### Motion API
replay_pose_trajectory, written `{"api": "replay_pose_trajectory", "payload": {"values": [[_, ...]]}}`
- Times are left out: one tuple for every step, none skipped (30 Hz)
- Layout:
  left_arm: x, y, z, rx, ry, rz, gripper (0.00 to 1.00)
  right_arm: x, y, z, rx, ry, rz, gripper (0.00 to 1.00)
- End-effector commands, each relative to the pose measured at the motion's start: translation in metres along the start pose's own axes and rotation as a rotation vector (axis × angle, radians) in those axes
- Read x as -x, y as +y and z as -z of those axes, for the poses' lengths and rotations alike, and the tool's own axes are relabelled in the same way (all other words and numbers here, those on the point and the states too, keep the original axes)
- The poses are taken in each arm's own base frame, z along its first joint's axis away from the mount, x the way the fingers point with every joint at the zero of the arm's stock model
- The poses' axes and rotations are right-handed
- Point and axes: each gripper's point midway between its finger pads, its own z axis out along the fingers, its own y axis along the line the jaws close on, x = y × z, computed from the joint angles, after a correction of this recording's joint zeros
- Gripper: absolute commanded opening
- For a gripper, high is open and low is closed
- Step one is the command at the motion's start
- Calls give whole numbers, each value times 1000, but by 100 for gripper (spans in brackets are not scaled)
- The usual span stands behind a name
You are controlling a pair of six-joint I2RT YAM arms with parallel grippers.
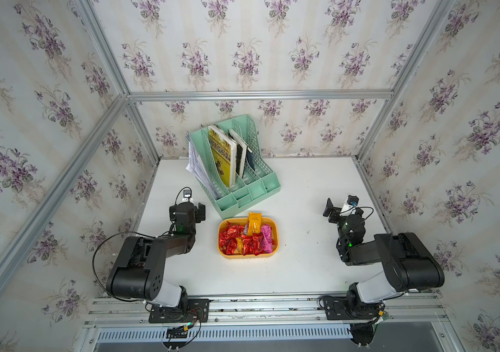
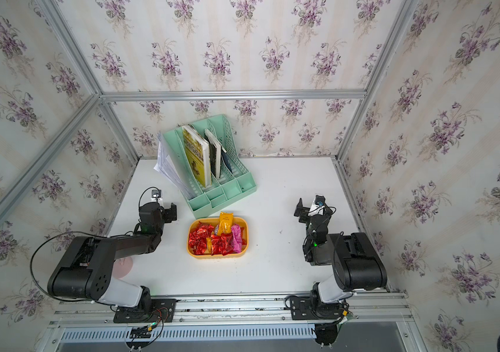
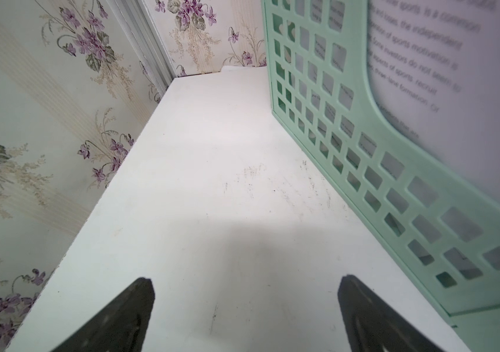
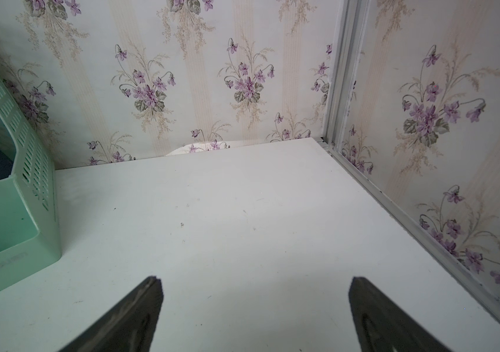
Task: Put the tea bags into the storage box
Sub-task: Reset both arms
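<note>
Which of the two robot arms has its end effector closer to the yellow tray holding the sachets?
The left. The left end effector hangs open just off the far left corner of the storage box; the right end effector, open too, sits farther off its right side.

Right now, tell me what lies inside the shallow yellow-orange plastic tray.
The yellow-orange plastic tray holds piled crinkly foil sachets: mostly red, some pink, one orange-yellow sachet poking over the far rim. Its floor and any sachets underneath are covered.

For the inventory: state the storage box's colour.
Yellow-orange; the storage box shows best in a top view.
</note>
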Motion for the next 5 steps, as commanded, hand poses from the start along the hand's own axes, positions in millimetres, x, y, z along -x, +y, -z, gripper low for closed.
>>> {"api": "replay_pose_trajectory", "payload": {"values": [[7,-1,0,-4,-25,15,99,3,5,-2,31,-5,4,100],[7,-1,0,-4,-23,15,99,4,4,-1,30,-10,4,100],[8,0,0,-4,-25,16,99,4,5,0,31,-14,5,100],[7,0,0,-4,-26,15,99,5,4,1,31,-17,4,100],[8,0,0,-4,-26,16,99,4,4,1,31,-15,4,100]]}}
